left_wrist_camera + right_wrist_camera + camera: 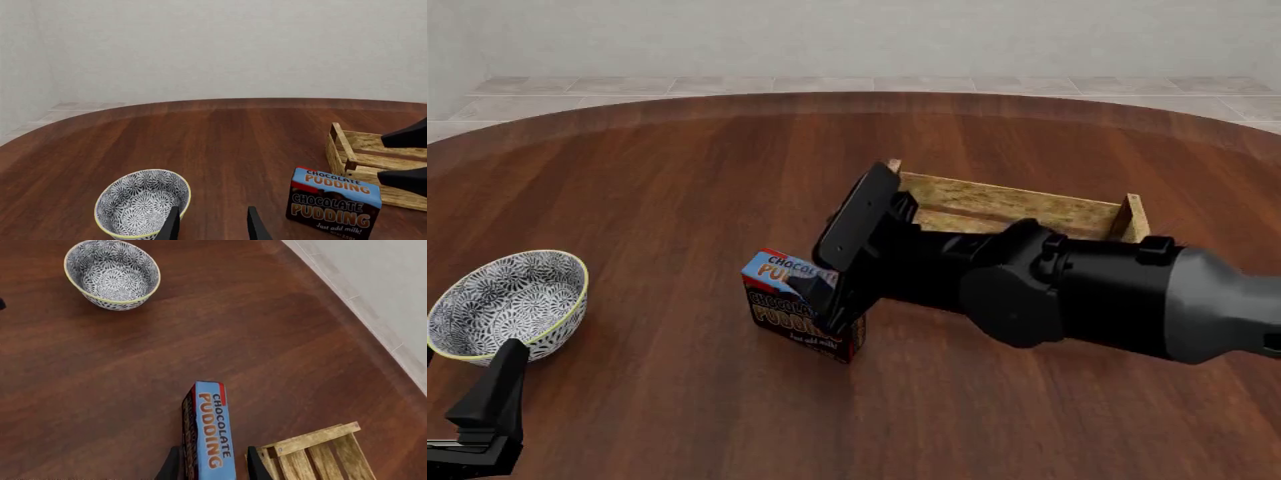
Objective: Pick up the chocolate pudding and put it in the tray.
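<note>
Nearest, our left gripper (487, 405) hangs released beside the blue-and-white patterned bowl (510, 303). Further out, our right gripper (212, 465) straddles the blue-topped chocolate pudding carton (785, 292), upright on the dark wooden surface (667, 190); whether it grips, we cannot tell. Beyond sits the slatted wooden tray (1014, 206).

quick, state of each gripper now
Left gripper: open, holding nothing, near the bowl.
Right gripper: open, fingers either side of the chocolate pudding, not clamped yet.

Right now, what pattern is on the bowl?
The bowl has a blue-and-white flowery pattern with a yellowish rim, seen best in the right wrist view.
</note>
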Motion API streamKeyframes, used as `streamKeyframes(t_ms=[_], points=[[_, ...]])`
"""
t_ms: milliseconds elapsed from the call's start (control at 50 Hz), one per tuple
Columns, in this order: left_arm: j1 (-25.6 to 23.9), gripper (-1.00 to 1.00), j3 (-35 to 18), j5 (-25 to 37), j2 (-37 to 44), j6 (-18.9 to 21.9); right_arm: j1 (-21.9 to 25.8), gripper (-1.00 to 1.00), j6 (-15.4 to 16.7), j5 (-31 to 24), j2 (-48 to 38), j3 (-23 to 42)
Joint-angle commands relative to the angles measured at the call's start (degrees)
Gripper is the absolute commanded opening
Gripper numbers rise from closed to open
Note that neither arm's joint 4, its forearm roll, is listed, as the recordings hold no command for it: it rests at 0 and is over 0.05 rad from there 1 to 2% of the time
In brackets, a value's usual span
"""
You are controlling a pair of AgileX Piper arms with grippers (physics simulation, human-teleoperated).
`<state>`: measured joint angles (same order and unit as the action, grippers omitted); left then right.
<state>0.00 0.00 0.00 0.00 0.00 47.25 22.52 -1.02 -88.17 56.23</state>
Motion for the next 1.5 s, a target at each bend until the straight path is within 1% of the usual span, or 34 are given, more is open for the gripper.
streamKeyframes(t_ms=[20, 120, 620, 720, 1020, 1500], points=[[0.00, 1.00, 0.00, 0.00, 0.00, 0.00, 0.01, 1.00, -0.16, 0.34, -0.15, -0.42], [0.00, 1.00, 0.00, 0.00, 0.00, 0.00, -0.07, 1.00, -0.91, 0.59, -0.69, -0.61], [0.00, 1.00, 0.00, 0.00, 0.00, 0.00, 0.02, 1.00, -0.98, 1.65, -1.34, -1.75], [0.00, 1.00, 0.00, 0.00, 0.00, 0.00, -0.04, 1.00, -0.51, 2.11, -1.56, -2.20], [0.00, 1.00, 0.00, 0.00, 0.00, 0.00, -0.73, 1.00, -0.86, 1.37, -2.41, -1.41], [0.00, 1.00, 0.00, 0.00, 0.00, 0.00, -0.91, 1.00, -1.67, 2.79, -3.38, -1.98]])
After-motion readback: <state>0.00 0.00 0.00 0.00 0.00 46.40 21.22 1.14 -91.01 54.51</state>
